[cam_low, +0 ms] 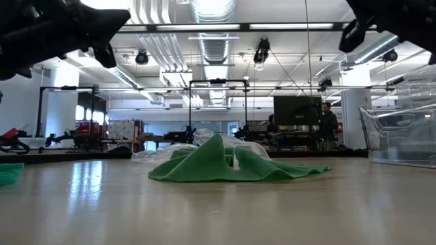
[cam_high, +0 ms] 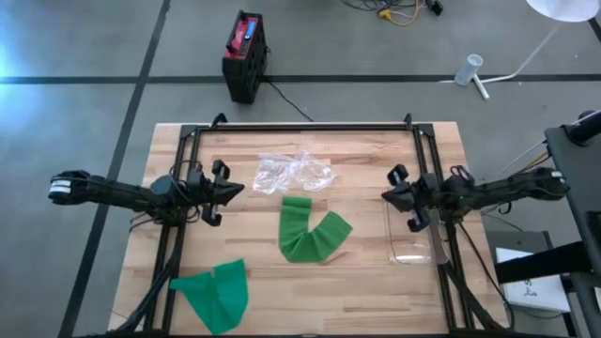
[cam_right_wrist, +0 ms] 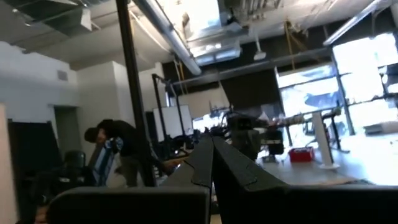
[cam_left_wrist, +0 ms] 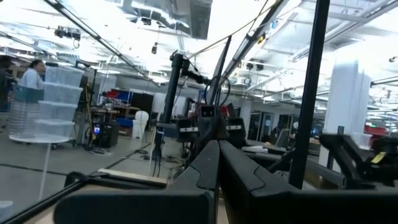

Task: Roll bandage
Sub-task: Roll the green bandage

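Here we see the table (cam_high: pixel 376 282), then the green bandage (cam_high: pixel 310 235) lying crumpled at its centre, soft and limp; we judge a loose end best to pinch. Left gripper (cam_high: pixel 233 191) and right gripper (cam_high: pixel 387 195) hover clenched, empty.

High view looked straight down over the whole table (cam_high: pixel 376 291); low view sat at tabletop level, facing the room. Both shared the green bandage (cam_high: pixel 310 235). Wrist views faced outward, level, past their fingers.
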`<state>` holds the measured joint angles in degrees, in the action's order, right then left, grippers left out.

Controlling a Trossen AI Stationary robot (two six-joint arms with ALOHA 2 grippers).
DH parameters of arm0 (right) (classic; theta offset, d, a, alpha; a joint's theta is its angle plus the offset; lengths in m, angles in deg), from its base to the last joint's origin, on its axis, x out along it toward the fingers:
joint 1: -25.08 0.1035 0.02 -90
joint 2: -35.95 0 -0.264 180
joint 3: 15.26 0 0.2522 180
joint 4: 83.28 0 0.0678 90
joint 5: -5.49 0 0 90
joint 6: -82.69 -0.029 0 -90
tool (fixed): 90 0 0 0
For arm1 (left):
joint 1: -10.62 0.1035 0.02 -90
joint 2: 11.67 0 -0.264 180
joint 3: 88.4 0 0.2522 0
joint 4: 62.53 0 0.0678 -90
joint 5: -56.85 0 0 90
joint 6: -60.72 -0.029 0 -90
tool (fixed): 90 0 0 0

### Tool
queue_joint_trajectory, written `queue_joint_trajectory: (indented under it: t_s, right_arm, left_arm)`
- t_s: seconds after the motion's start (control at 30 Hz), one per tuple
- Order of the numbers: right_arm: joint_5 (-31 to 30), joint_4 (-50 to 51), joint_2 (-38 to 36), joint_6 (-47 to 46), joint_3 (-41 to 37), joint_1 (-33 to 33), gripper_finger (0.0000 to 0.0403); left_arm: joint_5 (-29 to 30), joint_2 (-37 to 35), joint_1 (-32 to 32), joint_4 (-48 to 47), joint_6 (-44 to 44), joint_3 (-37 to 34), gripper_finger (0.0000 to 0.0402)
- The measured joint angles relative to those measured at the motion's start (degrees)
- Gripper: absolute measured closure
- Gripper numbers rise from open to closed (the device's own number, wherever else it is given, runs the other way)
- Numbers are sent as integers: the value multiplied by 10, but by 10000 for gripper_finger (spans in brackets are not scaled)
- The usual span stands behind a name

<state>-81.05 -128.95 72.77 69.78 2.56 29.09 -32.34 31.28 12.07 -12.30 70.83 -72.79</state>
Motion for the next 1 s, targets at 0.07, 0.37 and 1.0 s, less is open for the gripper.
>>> queue_joint_trajectory:
  t_s: [0.07, 0.37, 1.0]
  right_arm:
    - [0, 10, 45, 0, 29, 11, 403]
    - [0, 34, 233, 33, 194, 20, 403]
    - [-21, 285, 426, 127, 476, 20, 403]
  left_arm:
    - [0, 16, 0, 12, 3, 0, 401]
    - [0, 59, 0, 20, 9, 8, 402]
    - [1, 87, 0, 16, 9, 10, 401]
